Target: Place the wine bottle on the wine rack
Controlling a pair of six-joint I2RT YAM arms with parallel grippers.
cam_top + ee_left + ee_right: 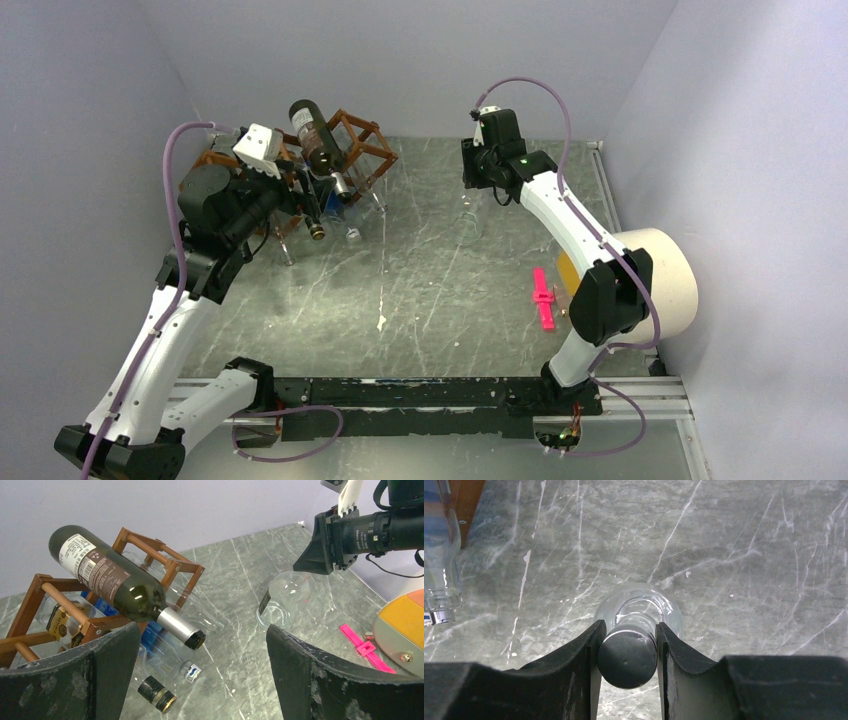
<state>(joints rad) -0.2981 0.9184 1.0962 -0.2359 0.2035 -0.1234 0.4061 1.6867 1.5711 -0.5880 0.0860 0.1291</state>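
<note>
Clear wine bottle [469, 226] stands upright on the bench [420, 320], right of centre and toward the far edge. Glass body, black cap [627, 661]. Not on the rack; well apart from it.

Right gripper [629, 628] comes down on it from above. Jaws clamped on the black cap, 1 finger pressed against each side. The wrist view looks straight down the neck, with the rounded glass shoulder showing just past the cap.

Wine rack [368, 138] sits at the far left corner of the bench: reddish-brown wooden bars, open cells. 1 dark bottle [110, 577] lies across its top, tilted, silver-foiled neck pointing down toward the near side, label end up. Lower cells hold more bottles: a clear one with a blue label [155, 640], and another with a black and gold cap [156, 694] at the front. Exact count inside the frame hard to tell.

Left gripper [202, 626] hangs just in front of the rack, jaws spread wide, nothing between them, facing the dark bottle's neck.

Pink plastic strip [543, 298] lies flat near the right edge. Just beside it, at the right edge, a cream and yellow drum [672, 268], partly hidden behind the right arm's elbow.
</note>
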